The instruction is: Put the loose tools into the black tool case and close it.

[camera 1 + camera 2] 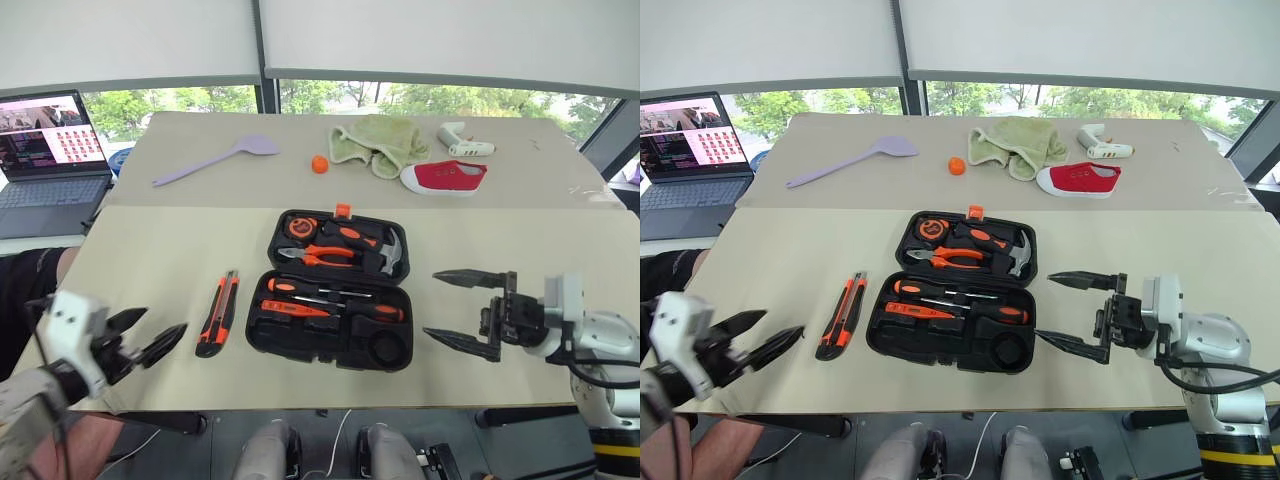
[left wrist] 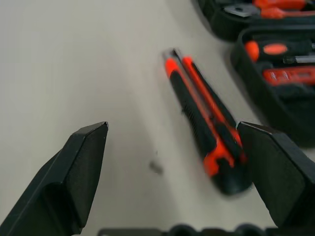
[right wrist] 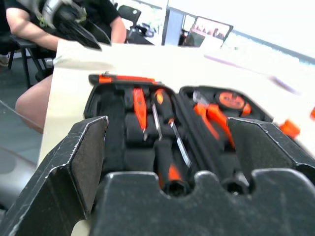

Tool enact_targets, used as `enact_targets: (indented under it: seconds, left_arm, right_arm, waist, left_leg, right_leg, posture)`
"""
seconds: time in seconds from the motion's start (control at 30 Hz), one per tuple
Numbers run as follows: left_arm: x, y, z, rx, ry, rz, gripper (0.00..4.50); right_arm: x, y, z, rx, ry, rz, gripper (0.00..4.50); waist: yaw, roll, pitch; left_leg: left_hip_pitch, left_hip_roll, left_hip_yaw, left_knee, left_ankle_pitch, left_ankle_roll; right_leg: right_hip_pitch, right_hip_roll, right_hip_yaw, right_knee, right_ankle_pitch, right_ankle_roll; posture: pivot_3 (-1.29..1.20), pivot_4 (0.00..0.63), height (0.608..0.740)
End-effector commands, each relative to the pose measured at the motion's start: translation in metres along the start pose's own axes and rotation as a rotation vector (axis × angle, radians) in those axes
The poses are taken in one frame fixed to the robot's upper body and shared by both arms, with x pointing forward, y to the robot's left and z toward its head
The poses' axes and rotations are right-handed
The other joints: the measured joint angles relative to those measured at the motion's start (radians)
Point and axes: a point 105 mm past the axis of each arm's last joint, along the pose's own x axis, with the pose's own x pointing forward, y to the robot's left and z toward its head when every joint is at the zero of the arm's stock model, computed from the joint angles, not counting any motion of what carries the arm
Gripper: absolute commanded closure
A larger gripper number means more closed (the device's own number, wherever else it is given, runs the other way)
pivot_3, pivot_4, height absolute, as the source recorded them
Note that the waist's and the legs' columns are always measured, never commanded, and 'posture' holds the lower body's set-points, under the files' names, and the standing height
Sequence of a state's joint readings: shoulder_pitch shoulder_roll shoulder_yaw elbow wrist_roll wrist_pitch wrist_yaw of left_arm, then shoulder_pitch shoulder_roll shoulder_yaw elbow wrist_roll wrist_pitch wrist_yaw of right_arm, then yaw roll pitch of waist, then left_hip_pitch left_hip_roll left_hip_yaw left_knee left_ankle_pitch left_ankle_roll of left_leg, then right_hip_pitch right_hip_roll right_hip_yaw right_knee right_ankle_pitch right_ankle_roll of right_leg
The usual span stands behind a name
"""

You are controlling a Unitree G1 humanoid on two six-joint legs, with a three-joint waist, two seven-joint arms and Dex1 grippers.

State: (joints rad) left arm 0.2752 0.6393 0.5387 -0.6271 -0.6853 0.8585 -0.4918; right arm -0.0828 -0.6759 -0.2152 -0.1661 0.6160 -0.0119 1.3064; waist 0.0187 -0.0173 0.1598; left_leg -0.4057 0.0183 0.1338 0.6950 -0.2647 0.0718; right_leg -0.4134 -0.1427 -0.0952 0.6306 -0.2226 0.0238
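Black moulded plastic tool case (image 1: 330, 290) open; ribbed utility knife (image 1: 217, 313) outside; both grippers spread, empty.

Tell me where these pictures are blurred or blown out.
Left wrist view: utility knife is soft, the open left gripper sharper. Right wrist view: black tool case and background are blurred, bright area blown out behind the open right gripper. Head views: left arm and gripper blurred, the rest sharp, evenly lit.
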Motion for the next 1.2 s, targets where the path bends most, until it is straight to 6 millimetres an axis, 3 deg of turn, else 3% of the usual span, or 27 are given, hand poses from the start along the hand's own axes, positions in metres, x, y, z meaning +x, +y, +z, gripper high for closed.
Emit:
enact_targets:
  seconds: [0.03, 0.3, 0.4, 0.57, 0.6, 0.73, 0.8, 0.87, 0.97, 1.03, 1.2]
  left_arm:
    - [0.024, -0.021, -0.006, 0.000, 0.031, 0.064, 0.03]
    - [0.047, -0.036, -0.021, 0.035, 0.087, 0.081, 0.03]
    - [0.050, -0.035, -0.029, 0.060, 0.121, 0.099, 0.69]
    - [0.053, -0.042, -0.020, 0.049, 0.069, 0.065, 2.54]
    - [0.053, -0.039, -0.015, 0.050, 0.047, 0.074, 2.73]
    - [0.044, -0.020, 0.008, 0.096, -0.046, 0.093, 2.73]
    - [0.035, -0.017, 0.038, 0.185, -0.160, -0.033, 2.73]
    - [0.025, -0.033, 0.052, 0.332, -0.199, -0.272, 2.73]
    - [0.013, -0.069, 0.052, 0.483, -0.149, -0.685, 2.73]
    - [0.017, -0.089, 0.047, 0.583, -0.103, -0.867, 2.73]
    - [0.037, -0.119, 0.029, 0.757, -0.001, -1.099, 2.73]
  right_arm:
    - [0.006, -0.001, 0.011, -0.016, -0.048, 0.006, 0.00]
    - [0.004, 0.000, 0.010, -0.011, -0.048, -0.011, 0.00]
    - [0.002, 0.000, 0.008, -0.009, -0.045, -0.023, 0.00]
    - [0.000, 0.001, 0.006, 0.002, -0.038, -0.027, 0.00]
    - [-0.001, 0.001, 0.006, 0.004, -0.035, -0.027, 0.00]
    - [-0.003, 0.001, 0.004, 0.005, -0.020, -0.034, 0.00]
    - [-0.009, 0.001, 0.001, 0.034, 0.012, -0.058, 0.00]
    - [-0.017, 0.004, -0.003, 0.051, 0.069, -0.047, 0.00]
    - [-0.031, 0.007, -0.001, 0.057, 0.121, -0.055, 0.00]
    - [-0.040, 0.009, 0.002, 0.063, 0.147, -0.068, 0.00]
    - [-0.046, 0.022, 0.010, 0.080, 0.180, -0.087, 0.00]
  waist:
    - [-0.003, 0.000, 0.000]
    - [-0.005, -0.001, 0.000]
    - [-0.001, -0.001, 0.000]
    - [0.005, -0.001, 0.000]
    - [0.006, -0.001, 0.000]
    - [0.005, -0.001, 0.000]
    - [0.005, -0.001, 0.000]
    - [0.008, -0.001, 0.000]
    - [0.010, 0.001, 0.000]
    - [0.008, 0.002, 0.000]
    - [0.021, 0.003, 0.000]
  left_leg:
    - [0.001, 0.000, 0.000, 0.000, 0.000, 0.000]
    - [0.003, 0.000, 0.000, 0.000, 0.000, 0.000]
    - [0.003, -0.001, -0.001, 0.000, 0.000, 0.000]
    - [0.003, -0.001, -0.001, 0.000, -0.001, 0.000]
    - [0.003, -0.001, -0.001, 0.000, -0.001, 0.001]
    - [0.002, -0.001, -0.001, 0.000, -0.001, 0.000]
    - [0.001, -0.001, -0.001, 0.000, 0.000, 0.000]
    - [-0.001, -0.001, -0.001, 0.000, 0.000, -0.001]
    - [-0.003, -0.002, 0.000, 0.000, 0.000, 0.000]
    - [-0.003, -0.002, 0.002, 0.000, -0.001, 0.001]
    - [-0.005, -0.003, 0.005, 0.000, -0.001, 0.002]
  right_leg:
    - [0.002, 0.001, 0.000, 0.000, 0.000, 0.000]
    - [0.004, 0.003, 0.000, -0.001, 0.000, 0.000]
    - [0.005, 0.002, 0.000, -0.002, 0.000, 0.000]
    - [0.005, -0.001, 0.000, -0.002, 0.000, 0.000]
    - [0.005, -0.001, 0.000, -0.002, 0.000, 0.000]
    - [0.004, -0.001, -0.001, -0.002, 0.000, 0.000]
    - [0.003, -0.001, -0.001, -0.002, 0.000, 0.000]
    - [-0.002, -0.001, -0.001, -0.001, 0.000, -0.001]
    - [-0.007, -0.003, -0.002, -0.002, -0.001, -0.001]
    - [-0.007, -0.003, -0.001, -0.003, -0.001, -0.001]
    - [-0.004, 0.000, -0.001, -0.003, 0.000, 0.002]
  posture:
    - [0.00, 0.150, 0.740]
    - [0.00, 0.150, 0.740]
    - [0.00, 0.150, 0.740]
    - [0.00, 0.150, 0.740]
    - [0.00, 0.150, 0.740]
    - [0.00, 0.150, 0.740]
    - [0.00, 0.150, 0.740]
    - [0.00, 0.150, 0.740]
    - [0.00, 0.150, 0.740]
    - [0.00, 0.150, 0.740]
    - [0.00, 0.150, 0.740]
